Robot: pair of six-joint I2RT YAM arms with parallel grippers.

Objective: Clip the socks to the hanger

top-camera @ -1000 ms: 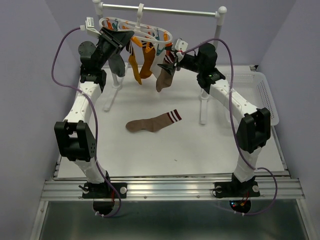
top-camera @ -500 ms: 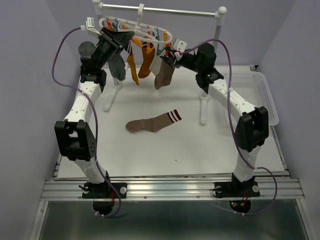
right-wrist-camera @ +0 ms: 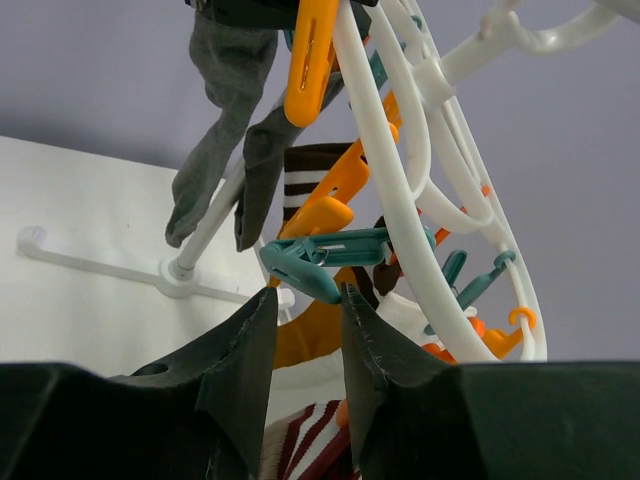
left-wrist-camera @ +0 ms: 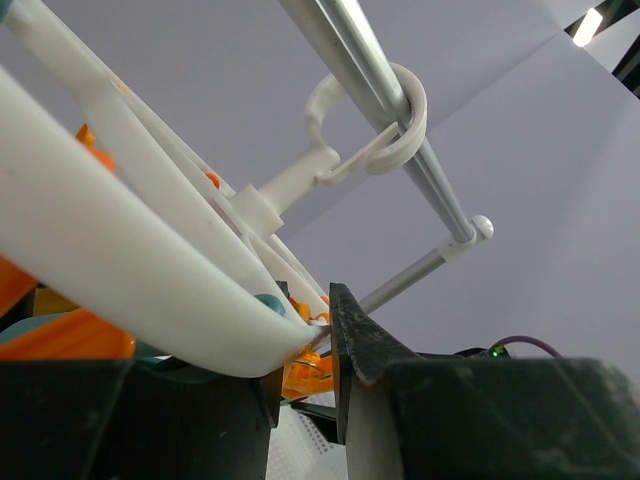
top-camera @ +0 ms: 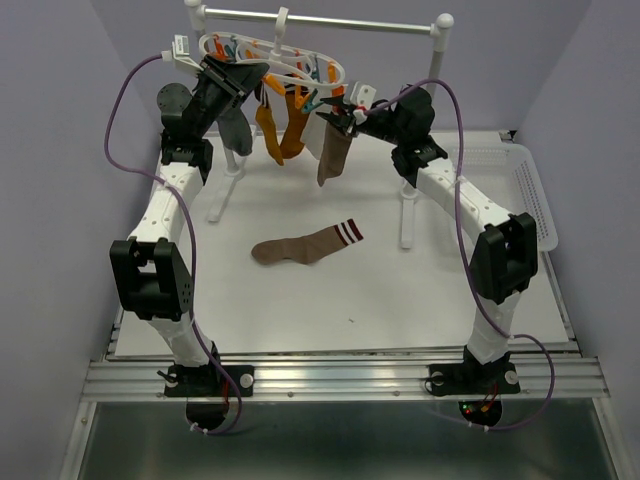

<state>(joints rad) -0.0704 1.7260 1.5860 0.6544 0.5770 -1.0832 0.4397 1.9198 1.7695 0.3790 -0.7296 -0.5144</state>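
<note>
The left gripper (left-wrist-camera: 305, 345) clamps the rim of the hanger (left-wrist-camera: 120, 260), apparently to steady it on the rail (left-wrist-camera: 360, 50), while the right gripper (right-wrist-camera: 305, 310), fingers narrowly apart beneath a teal clip (right-wrist-camera: 320, 255) beside the hanging striped sock (top-camera: 333, 155), shows no confirmable grip.

Soft, even light falls from above the hanger (top-camera: 275, 62) in the top view. The white table (top-camera: 400, 310) is bright, with only a faint shadow under the brown striped sock (top-camera: 305, 245) lying below the hanger. In the left wrist view the hanger sits close to the lens, pale and blurred, and a ceiling light (left-wrist-camera: 598, 25) glares to its upper right. In the right wrist view the teal clip (right-wrist-camera: 330, 255) is crisp against the white hanger and socks.
</note>
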